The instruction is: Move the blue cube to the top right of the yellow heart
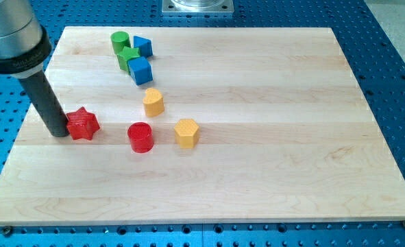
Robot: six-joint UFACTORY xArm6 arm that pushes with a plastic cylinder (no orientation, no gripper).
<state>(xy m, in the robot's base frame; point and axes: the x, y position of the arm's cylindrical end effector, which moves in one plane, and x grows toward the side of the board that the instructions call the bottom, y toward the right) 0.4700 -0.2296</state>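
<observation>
The blue cube sits near the view's top left, touching a green block. The yellow block that looks like the heart lies just below and to the right of the cube, with a small gap between them. My tip rests on the board at the view's left. It touches the left side of a red star and is far to the lower left of the blue cube.
A second blue block and a green cylinder sit above the cube. A red cylinder and a yellow hexagonal block lie below the heart. The wooden board rests on a blue perforated table.
</observation>
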